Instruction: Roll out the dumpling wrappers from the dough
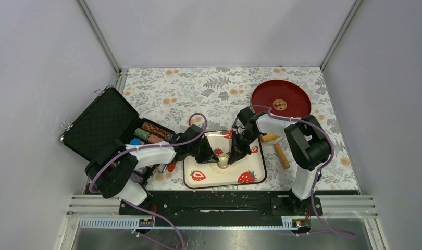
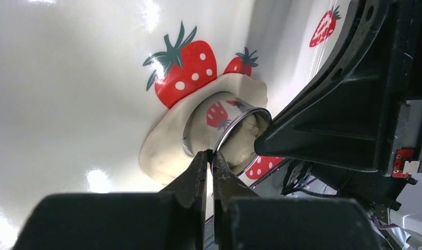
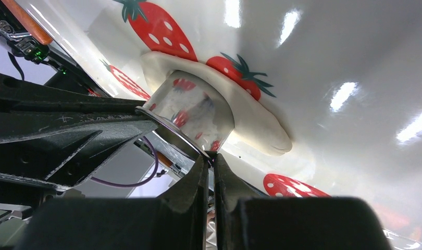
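The floral-print table (image 1: 198, 88) takes up the middle of the overhead view. On its left edge sits an open black case (image 1: 99, 125) with textured, coloured rolls and tools in the bottom half. The red plate (image 1: 297, 94) is at the far right with a gold emblem in the middle, close to the right arm.

Front and center, right by the arm bases, is the white strawberry tray (image 1: 224, 177). Both arms lean in over it from either side. The tan wooden roller (image 1: 282, 156) lies on the table just off the tray's right edge, under the right arm.

The dough (image 2: 162, 151) is a thin, irregular, flattened sheet lying on the tray floor, partly covering two of the printed strawberries. A small shiny metal ring cutter (image 2: 224, 125) stands on top of the dough, and its wall mirrors the strawberry print.

The left gripper (image 2: 209, 156) has its fingers squeezed almost together, pinching the cutter's top rim between the tips. The right gripper (image 3: 210, 159) is the same, nipping the rim with barely a sliver of gap between its fingers, on the opposite side of the ring. So both are clamped onto that one cutter, which sits on the dough with a border of dough sticking out around its base.
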